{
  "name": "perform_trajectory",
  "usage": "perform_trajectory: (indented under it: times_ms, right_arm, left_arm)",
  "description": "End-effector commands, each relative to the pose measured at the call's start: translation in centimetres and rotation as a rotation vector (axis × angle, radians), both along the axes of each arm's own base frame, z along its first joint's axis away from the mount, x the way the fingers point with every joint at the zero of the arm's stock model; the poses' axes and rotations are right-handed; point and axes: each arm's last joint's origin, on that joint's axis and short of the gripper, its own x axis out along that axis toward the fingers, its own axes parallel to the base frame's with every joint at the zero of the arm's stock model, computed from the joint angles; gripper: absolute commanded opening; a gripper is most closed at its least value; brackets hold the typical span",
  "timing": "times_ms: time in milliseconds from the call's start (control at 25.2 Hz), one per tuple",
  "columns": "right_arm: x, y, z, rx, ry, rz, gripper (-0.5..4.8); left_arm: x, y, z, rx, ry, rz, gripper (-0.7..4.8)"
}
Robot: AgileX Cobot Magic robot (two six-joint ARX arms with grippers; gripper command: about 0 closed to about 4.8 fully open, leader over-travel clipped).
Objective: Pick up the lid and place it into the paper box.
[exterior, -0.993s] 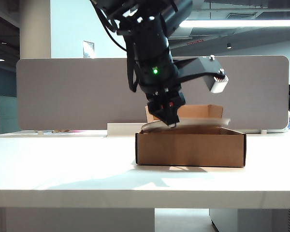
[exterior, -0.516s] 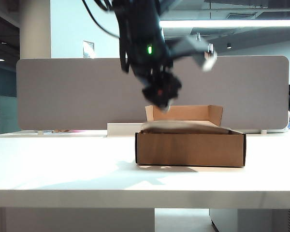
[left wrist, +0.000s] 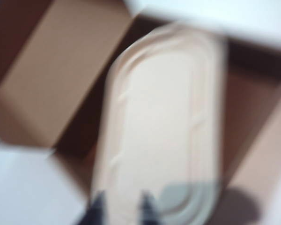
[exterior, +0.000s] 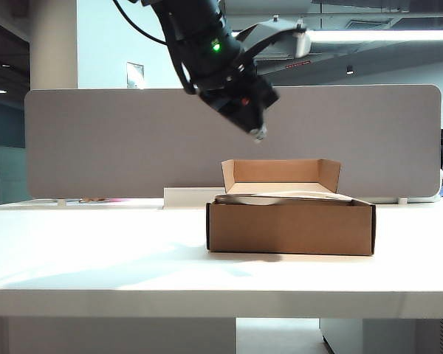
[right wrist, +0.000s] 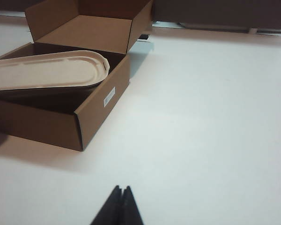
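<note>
The beige oblong lid lies in the brown paper box, with its rim showing just above the box's walls. My left gripper hangs in the air well above the box's left part, apart from the lid. In the blurred left wrist view its two dark fingertips stand apart with nothing between them, my left gripper over the lid and box. My right gripper is shut and empty over bare table, with the lid and box off to one side.
A low white block sits behind the box at its left. A grey partition runs along the back of the white table. The box's rear flaps stand upright.
The left gripper let go of the lid and rose up and slightly left, away from the box. The lid dropped and settled askew in the box.
</note>
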Motion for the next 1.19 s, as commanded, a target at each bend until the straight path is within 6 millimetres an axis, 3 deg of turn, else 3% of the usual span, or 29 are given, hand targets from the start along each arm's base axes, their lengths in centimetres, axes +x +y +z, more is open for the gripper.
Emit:
perform_trajectory:
  times_ms: [40, 636, 1192]
  right_arm:
    - [0.0, 0.0, 0.0, 0.003, -0.014, 0.000, -0.01]
    - [0.0, 0.0, 0.0, 0.003, -0.013, 0.000, -0.01]
    - [0.0, 0.0, -0.1, 0.003, -0.009, 0.000, -0.01]
  left_arm:
    - [1.0, -0.2, -0.1, -0.141, 0.025, 0.027, 0.69]
    - [3.1, 0.5, -5.5, -0.057, 0.249, 0.076, 0.34]
    - [4.2, 0.9, -8.9, -0.045, 0.369, 0.121, 0.33]
